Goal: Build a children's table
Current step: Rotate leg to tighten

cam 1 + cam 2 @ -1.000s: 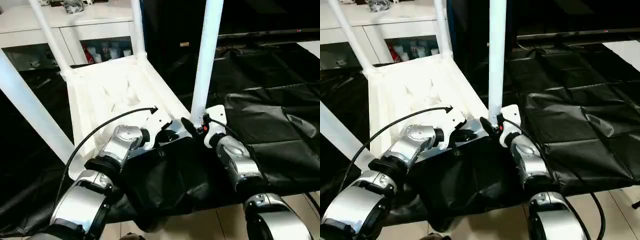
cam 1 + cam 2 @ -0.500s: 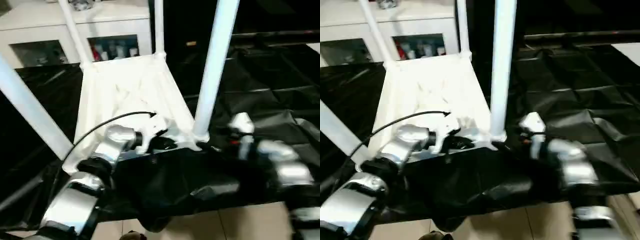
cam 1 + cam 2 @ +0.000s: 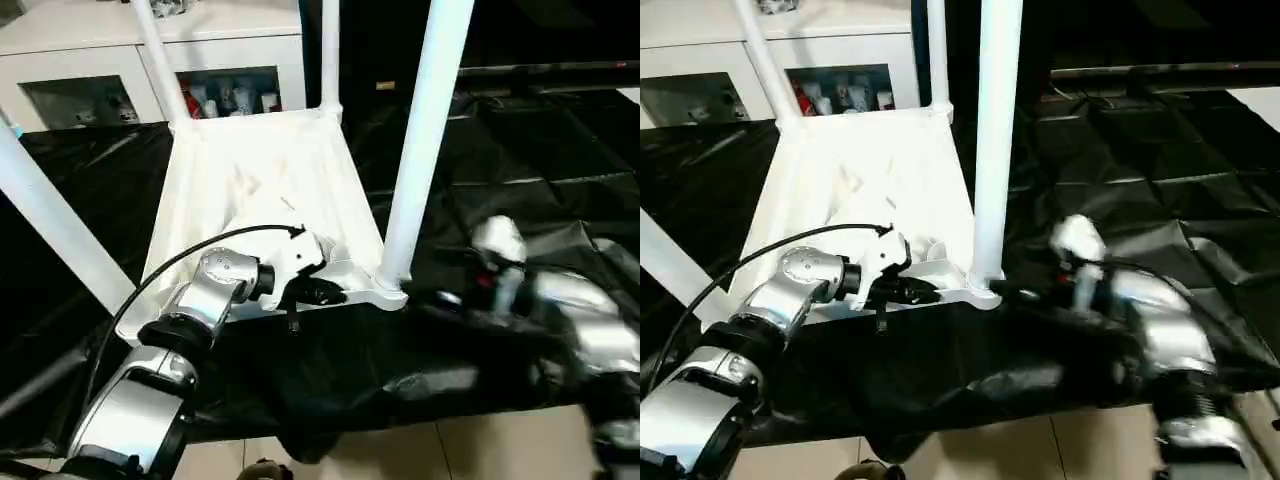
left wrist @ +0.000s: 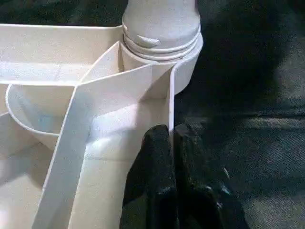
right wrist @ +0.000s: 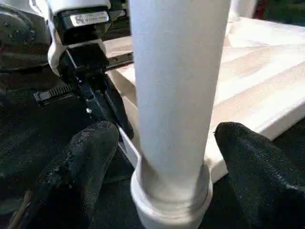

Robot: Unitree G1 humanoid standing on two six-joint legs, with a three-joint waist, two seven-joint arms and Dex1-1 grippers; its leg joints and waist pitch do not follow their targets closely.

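The children's table [image 3: 262, 180] lies upside down on black sheeting [image 3: 520, 150], legs up. The left gripper [image 4: 172, 138] pinches its near rim beside a corner leg [image 5: 176, 95]. The right gripper [image 5: 164, 136] stands wide around that leg, not touching.

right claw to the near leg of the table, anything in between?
Nothing visible. In the right wrist view the near leg stands in the gap of the open right claw, its fingers apart from it on either side. The left claw is shut on the tabletop rim beside the socket.
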